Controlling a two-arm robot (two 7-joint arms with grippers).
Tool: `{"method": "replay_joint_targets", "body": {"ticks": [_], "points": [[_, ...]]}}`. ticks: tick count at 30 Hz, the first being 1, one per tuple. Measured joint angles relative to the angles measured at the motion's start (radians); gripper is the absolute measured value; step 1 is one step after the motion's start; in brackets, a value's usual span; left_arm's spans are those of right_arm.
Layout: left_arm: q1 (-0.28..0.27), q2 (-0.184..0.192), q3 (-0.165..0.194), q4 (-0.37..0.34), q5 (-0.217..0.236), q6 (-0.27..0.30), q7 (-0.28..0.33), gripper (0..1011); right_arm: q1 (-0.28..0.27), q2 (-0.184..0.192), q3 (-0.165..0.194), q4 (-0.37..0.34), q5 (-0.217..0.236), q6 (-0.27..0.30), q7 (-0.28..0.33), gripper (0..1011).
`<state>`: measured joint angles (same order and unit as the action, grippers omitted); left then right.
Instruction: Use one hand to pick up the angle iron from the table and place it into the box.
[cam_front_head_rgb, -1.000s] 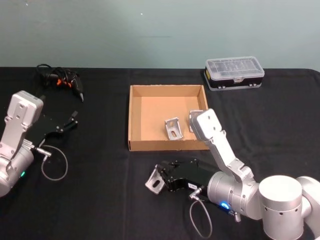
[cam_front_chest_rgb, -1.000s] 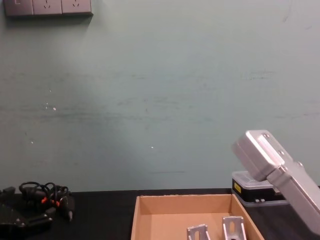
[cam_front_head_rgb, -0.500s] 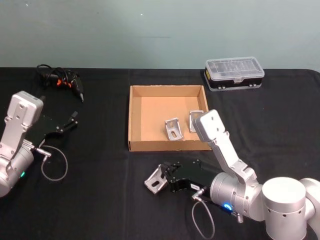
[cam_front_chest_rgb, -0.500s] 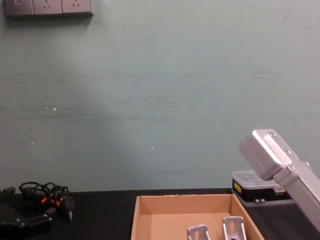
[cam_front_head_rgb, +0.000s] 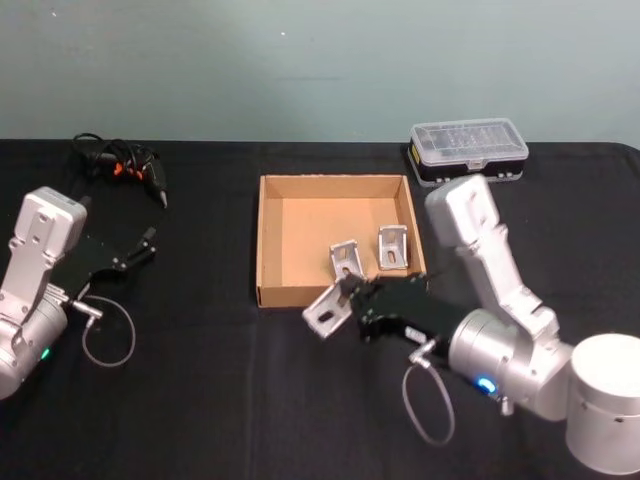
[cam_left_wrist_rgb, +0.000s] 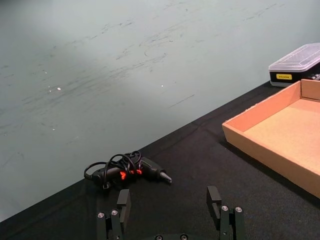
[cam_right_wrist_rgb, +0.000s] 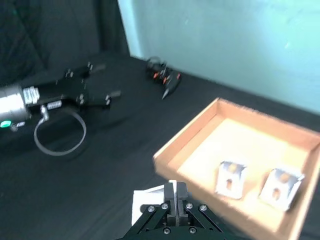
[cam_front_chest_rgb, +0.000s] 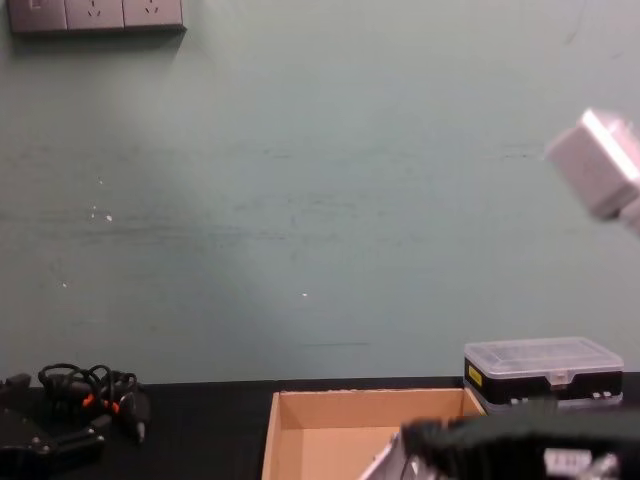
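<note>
My right gripper (cam_front_head_rgb: 347, 301) is shut on a silver angle iron (cam_front_head_rgb: 325, 312) and holds it in the air just in front of the box's near wall. The right wrist view has the shut fingertips (cam_right_wrist_rgb: 175, 192) clamped on that angle iron (cam_right_wrist_rgb: 149, 201), with the tan cardboard box (cam_right_wrist_rgb: 186, 132) beyond. Two more angle irons (cam_front_head_rgb: 345, 257) (cam_front_head_rgb: 393, 245) lie inside the box (cam_front_head_rgb: 262, 235) near its front right. In the chest view the black right gripper body (cam_front_chest_rgb: 530, 445) rises before the box (cam_front_chest_rgb: 350, 402). My left gripper (cam_left_wrist_rgb: 170, 206) is parked open at the table's left.
A clear-lidded black plastic case (cam_front_head_rgb: 468, 148) stands behind the box to the right. A bundle of black cables with orange marks (cam_front_head_rgb: 120, 163) lies at the back left. The black table (cam_front_head_rgb: 200, 380) stretches between the arms.
The right gripper has lifted the angle iron off the table and carried it back and up toward the box's front wall. The right elbow rose. The left arm stayed put.
</note>
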<state>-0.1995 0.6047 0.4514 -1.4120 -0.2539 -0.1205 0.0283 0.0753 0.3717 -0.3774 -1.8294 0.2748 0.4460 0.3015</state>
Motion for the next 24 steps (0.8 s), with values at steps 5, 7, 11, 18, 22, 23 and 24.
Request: {"method": "replay_joint_targets", "body": {"ticks": [5,7,11,18,22,23,24], "points": [[0.0,0.0,0.0,0.0,0.0,0.0,0.0,1000,0.015,0.011,0.022,-0.032,-0.008,-0.009,-0.012,32],[0.0,0.0,0.0,0.0,0.0,0.0,0.0,1000,0.029,0.012,0.029,-0.037,-0.016,-0.015,-0.018,32],[0.0,0.0,0.0,0.0,0.0,0.0,0.0,1000,0.062,0.006,0.03,-0.025,-0.035,-0.025,-0.024,32],[0.0,0.0,0.0,0.0,0.0,0.0,0.0,1000,0.155,-0.029,0.009,0.085,-0.07,-0.055,-0.014,32],[0.0,0.0,0.0,0.0,0.0,0.0,0.0,1000,0.226,-0.06,-0.02,0.191,-0.082,-0.076,0.015,33],[0.0,0.0,0.0,0.0,0.0,0.0,0.0,1000,0.241,-0.066,-0.027,0.209,-0.084,-0.079,0.021,32],[0.0,0.0,0.0,0.0,0.0,0.0,0.0,1000,0.266,-0.076,-0.04,0.248,-0.088,-0.086,0.034,32]]}}
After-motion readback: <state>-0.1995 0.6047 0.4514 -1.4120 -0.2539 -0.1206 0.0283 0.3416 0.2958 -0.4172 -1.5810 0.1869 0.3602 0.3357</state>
